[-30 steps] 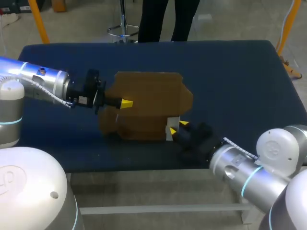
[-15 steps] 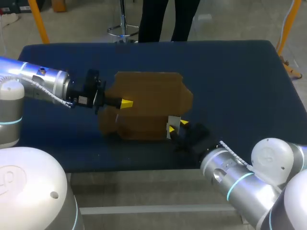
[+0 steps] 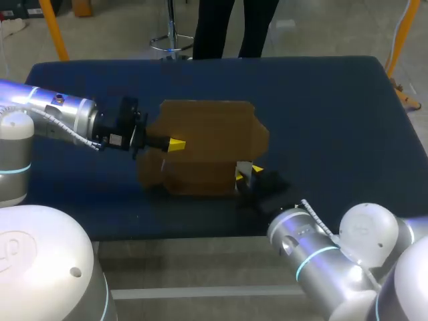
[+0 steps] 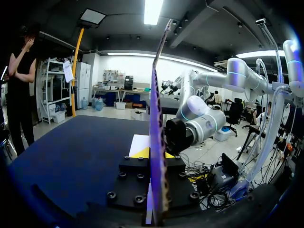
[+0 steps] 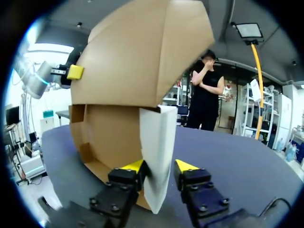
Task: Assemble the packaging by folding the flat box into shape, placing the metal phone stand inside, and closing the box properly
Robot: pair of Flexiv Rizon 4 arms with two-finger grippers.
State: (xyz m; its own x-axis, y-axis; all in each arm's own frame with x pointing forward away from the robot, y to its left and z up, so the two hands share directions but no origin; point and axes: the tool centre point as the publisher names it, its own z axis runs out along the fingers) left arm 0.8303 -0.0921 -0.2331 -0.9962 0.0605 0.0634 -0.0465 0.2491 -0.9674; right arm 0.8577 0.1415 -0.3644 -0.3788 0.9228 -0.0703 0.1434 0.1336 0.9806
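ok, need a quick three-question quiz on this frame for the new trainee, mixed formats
1. True or false: the cardboard box lies fully flat on the table.
2. What colour is the flap at the right gripper? A) white B) red C) green
3. Fill in: the ____ gripper is shut on an upright panel of the box, on the side away from the flap.

Key
1. False: it stands partly folded.
2. A.
3. Left: the left gripper clamps the panel, seen edge-on in the left wrist view.
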